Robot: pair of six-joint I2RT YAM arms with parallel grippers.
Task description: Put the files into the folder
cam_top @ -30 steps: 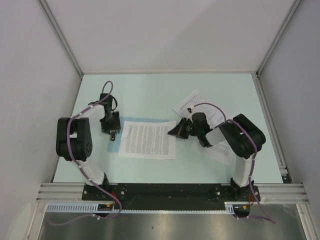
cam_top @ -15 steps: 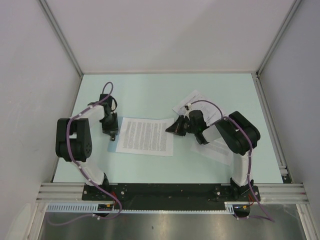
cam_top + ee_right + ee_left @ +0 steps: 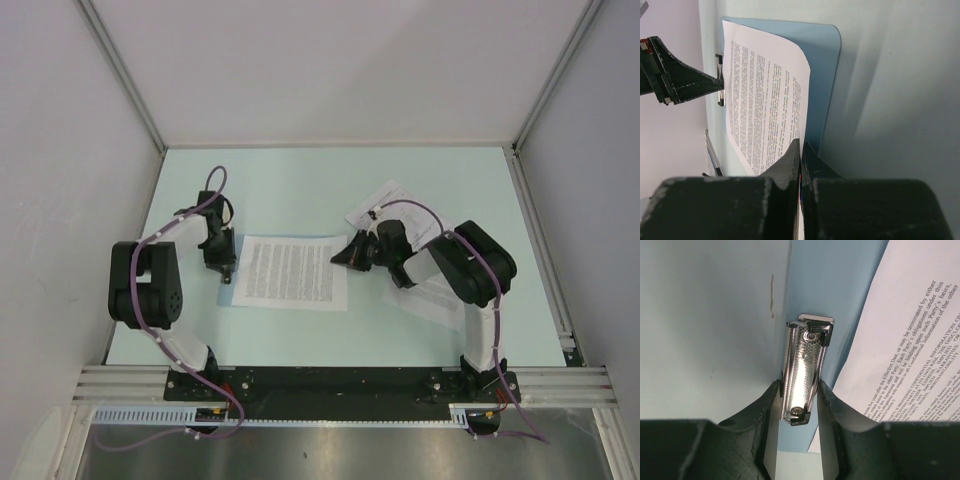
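The folder (image 3: 822,65) is lying flat near the middle of the bench (image 3: 300,180), its long sides running from 9 to 3 o'clock in the overhead view. A printed sheet (image 3: 292,272) is resting on top of it and covering most of the blue surface. The silver clip (image 3: 805,370) is sitting at the folder's 9 o'clock short edge. The sheet's near edge is lying just beside the clip, not under it. The left gripper (image 3: 224,266) is reaching in from 9 o'clock and grasping this clip, with its dark fingers (image 3: 832,410) pressing against the two long sides of the metal. The right gripper (image 3: 345,256) is working at the sheet's 3 o'clock edge. It is clenched tight with no gap between the fingertips and is pinching the paper there, and the sheet's corner is curling slightly off the folder. The other files are lying on the bench well apart from the folder. One (image 3: 392,203) is sitting askew toward 2 o'clock, just beyond the right gripper. Another (image 3: 438,300) is lying toward 4 o'clock, partly hidden under the right arm.
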